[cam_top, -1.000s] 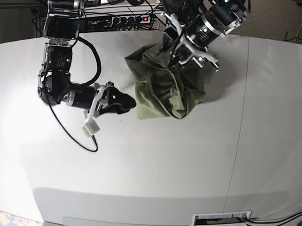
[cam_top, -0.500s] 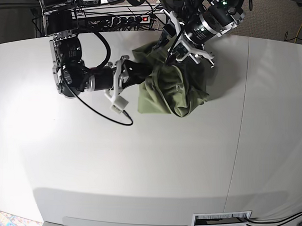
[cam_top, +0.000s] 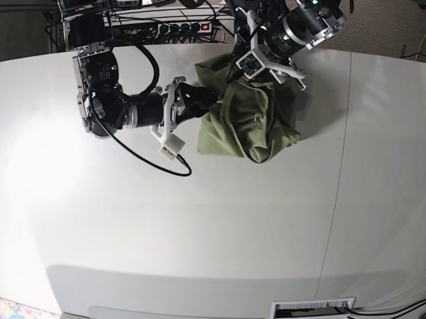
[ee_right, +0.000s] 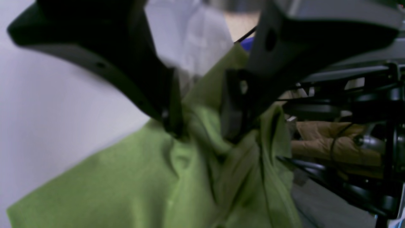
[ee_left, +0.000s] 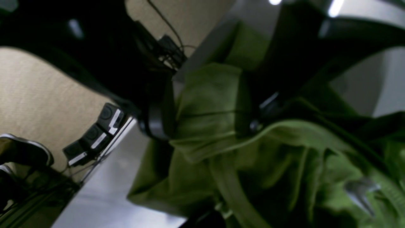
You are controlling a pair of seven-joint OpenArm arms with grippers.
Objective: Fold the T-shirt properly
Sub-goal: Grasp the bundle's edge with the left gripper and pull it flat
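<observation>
- Right gripper (ee_right: 199, 123) is part open around a T-shirt (cam_top: 249, 122) fold.
- Left gripper (ee_left: 205, 126) is reaching around bunched cloth with wide jaws.
- White table (cam_top: 196, 229) is carrying the shirt at 12 o'clock; power strip (cam_top: 183, 25) behind.

I see both arms black with silver joint rings. My right arm (cam_top: 106, 107) carries a white camera block at 5 o'clock of its wrist, black cable looping under it. My left arm (cam_top: 301, 26) has white brackets and green lights. Fingers (ee_right: 152, 79) matte black, small screw holes.
</observation>
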